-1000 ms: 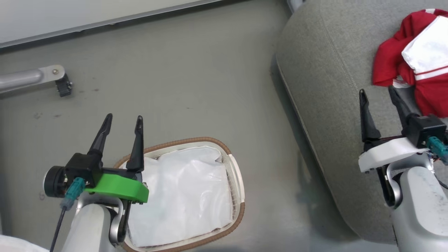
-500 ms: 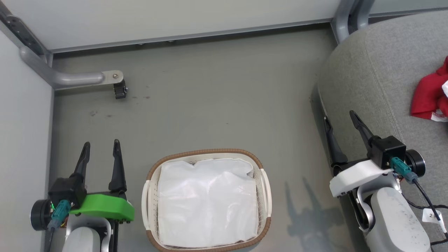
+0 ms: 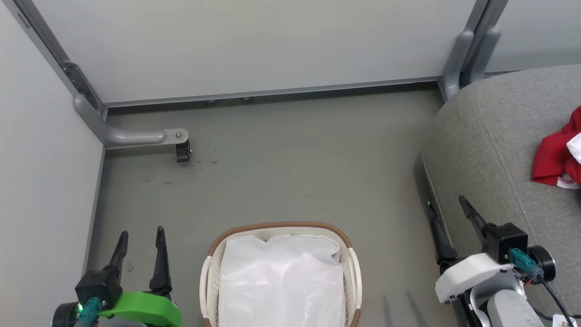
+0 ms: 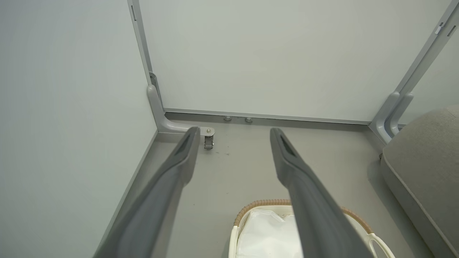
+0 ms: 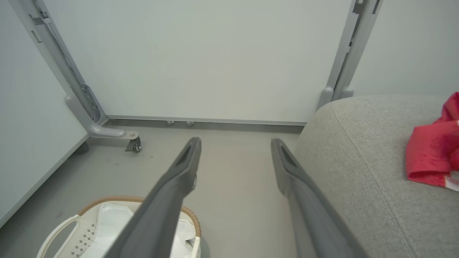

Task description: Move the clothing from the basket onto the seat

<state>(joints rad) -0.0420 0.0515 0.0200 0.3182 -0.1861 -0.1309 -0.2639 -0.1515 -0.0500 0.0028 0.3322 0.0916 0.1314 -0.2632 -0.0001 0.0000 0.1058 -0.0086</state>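
Observation:
The basket [image 3: 281, 226] stands on the floor at the bottom centre, with just a white liner sheet [image 3: 281, 281] inside. The red clothing [image 3: 556, 159] lies on the grey seat [image 3: 490, 136] at the right edge, also visible in the right wrist view as clothing [image 5: 428, 154] on the seat [image 5: 358, 150]. My left gripper [image 3: 140, 234] is open and empty, left of the basket. Over the seat's front edge my right gripper [image 3: 447, 204] hangs open and empty. In each wrist view the gripper [image 4: 233, 134] [image 5: 235, 143] has spread fingers.
Pale partition walls [image 3: 254, 41] close the space at the back and left. A grey bracket foot with a caster [image 3: 181, 152] juts from the left corner. A grey upright post [image 3: 467, 54] stands by the seat's far corner. Bare grey floor [image 3: 295, 159] lies beyond the basket.
The head camera has swung left and tilted up, so the basket moved to centre and the seat to the right edge. Both grippers stay open and sit lower in view.

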